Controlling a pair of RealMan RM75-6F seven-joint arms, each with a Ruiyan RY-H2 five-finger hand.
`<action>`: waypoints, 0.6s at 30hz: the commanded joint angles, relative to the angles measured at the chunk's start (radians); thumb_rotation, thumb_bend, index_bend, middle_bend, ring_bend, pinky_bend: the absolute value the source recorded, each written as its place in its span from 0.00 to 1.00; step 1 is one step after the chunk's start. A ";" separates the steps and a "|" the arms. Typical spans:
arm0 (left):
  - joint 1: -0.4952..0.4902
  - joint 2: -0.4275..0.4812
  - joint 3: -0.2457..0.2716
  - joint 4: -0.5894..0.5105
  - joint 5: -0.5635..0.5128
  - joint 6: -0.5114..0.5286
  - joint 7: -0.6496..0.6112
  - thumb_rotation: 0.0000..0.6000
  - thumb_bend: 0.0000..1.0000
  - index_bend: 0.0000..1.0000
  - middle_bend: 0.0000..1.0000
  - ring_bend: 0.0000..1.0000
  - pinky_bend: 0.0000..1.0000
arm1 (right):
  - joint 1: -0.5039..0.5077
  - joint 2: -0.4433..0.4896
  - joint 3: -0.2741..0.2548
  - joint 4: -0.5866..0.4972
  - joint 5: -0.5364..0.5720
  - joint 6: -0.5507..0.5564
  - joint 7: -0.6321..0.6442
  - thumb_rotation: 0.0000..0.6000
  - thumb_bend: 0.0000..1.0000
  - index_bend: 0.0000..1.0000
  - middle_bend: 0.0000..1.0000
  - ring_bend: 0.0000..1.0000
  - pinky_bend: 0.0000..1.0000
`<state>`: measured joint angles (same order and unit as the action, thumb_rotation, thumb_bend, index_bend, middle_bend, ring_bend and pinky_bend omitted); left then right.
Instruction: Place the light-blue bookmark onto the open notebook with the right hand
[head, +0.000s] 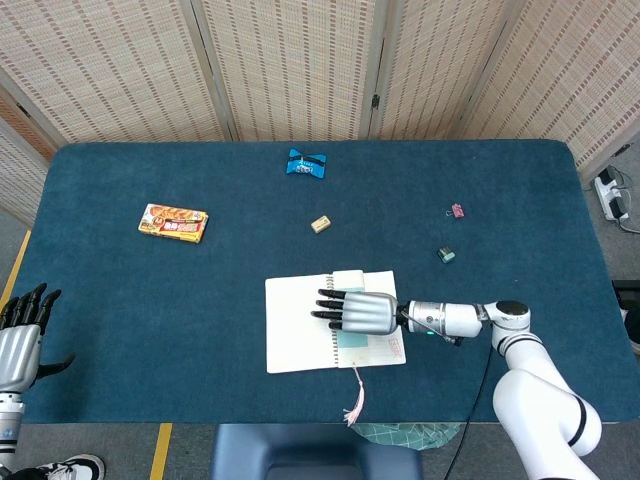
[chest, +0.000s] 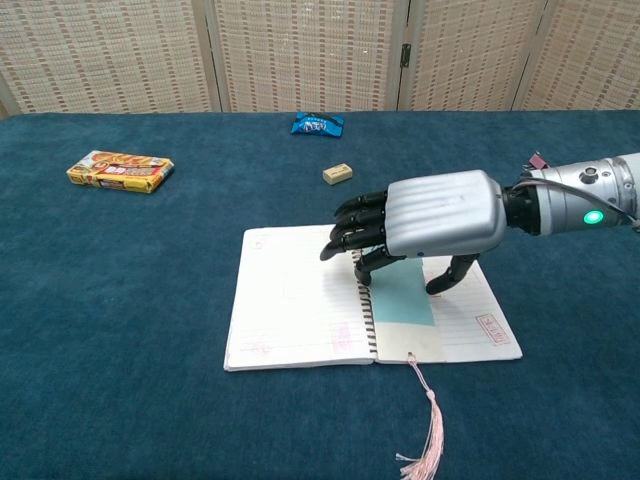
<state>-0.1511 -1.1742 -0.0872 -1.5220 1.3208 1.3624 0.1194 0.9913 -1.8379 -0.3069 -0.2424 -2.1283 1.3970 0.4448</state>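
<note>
The open spiral notebook (head: 297, 325) (chest: 295, 300) lies flat near the table's front edge. The light-blue bookmark (chest: 403, 300) (head: 352, 341) lies on its right page beside the spiral, and its pink tassel (chest: 430, 430) (head: 353, 405) trails off the front edge onto the cloth. My right hand (chest: 430, 215) (head: 362, 313) hovers palm-down over the bookmark's middle. Its curled fingers and thumb hold that part, which the hand hides. My left hand (head: 20, 335) hangs with spread fingers over the table's left front corner, holding nothing.
A yellow snack box (head: 173, 222) (chest: 120, 171) lies at the left. A blue packet (head: 307, 164) (chest: 317, 124) sits at the far middle, with a small eraser (head: 321, 224) (chest: 337, 174) nearer. A pink clip (head: 456, 211) (chest: 537, 161) and a teal clip (head: 446, 255) lie to the right.
</note>
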 joint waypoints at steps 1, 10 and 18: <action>0.001 -0.002 -0.001 -0.001 -0.004 -0.001 0.006 1.00 0.22 0.13 0.00 0.00 0.01 | 0.005 -0.003 -0.011 0.011 0.007 0.002 0.003 1.00 0.24 0.36 0.12 0.12 0.10; -0.002 -0.006 -0.002 0.004 -0.013 -0.006 0.014 1.00 0.22 0.13 0.00 0.00 0.01 | 0.004 -0.008 -0.031 0.027 0.032 0.006 0.012 1.00 0.24 0.36 0.11 0.12 0.11; -0.001 -0.008 -0.003 0.005 -0.014 -0.003 0.019 1.00 0.22 0.13 0.00 0.00 0.01 | -0.003 0.000 -0.052 0.029 0.042 0.026 0.016 1.00 0.24 0.36 0.11 0.12 0.11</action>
<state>-0.1523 -1.1824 -0.0901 -1.5167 1.3070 1.3590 0.1389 0.9895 -1.8388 -0.3575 -0.2125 -2.0875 1.4224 0.4602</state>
